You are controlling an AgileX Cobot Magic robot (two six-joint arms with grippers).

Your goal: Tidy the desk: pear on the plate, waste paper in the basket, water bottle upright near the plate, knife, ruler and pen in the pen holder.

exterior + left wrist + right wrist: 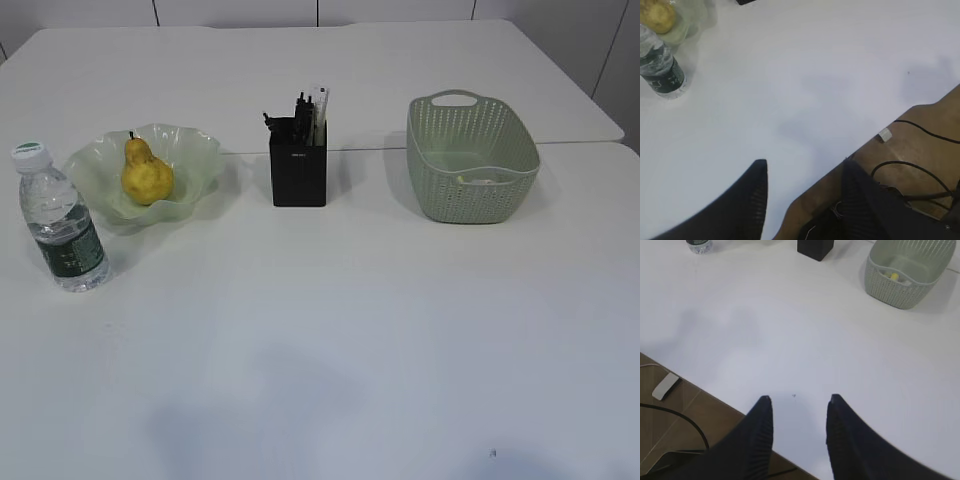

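The tabletop (330, 340) is a large, plain, matte white surface. At its left stands the water bottle (60, 222), upright: clear ribbed plastic, white cap, dark green label. Just beside it sits the plate (195, 160), a translucent pale green dish with a wavy ruffled rim, holding the yellow pear (146, 175) with its short dark stem up. At centre stands the pen holder (298, 175), a matte black square box with slim items protruding from its top; these are too small to identify singly. At right is the basket (470, 165), sage green plastic with perforated woven-look walls and a handle cut-out. The right wrist view looks down into the basket and shows pale contents with a yellow spot, which the exterior view barely shows. Both wrist views show the tabletop's near edge, brown floor and black cables. The left gripper (802, 185) and right gripper (797, 420) have dark ribbed jaws, standing apart and empty over that edge.
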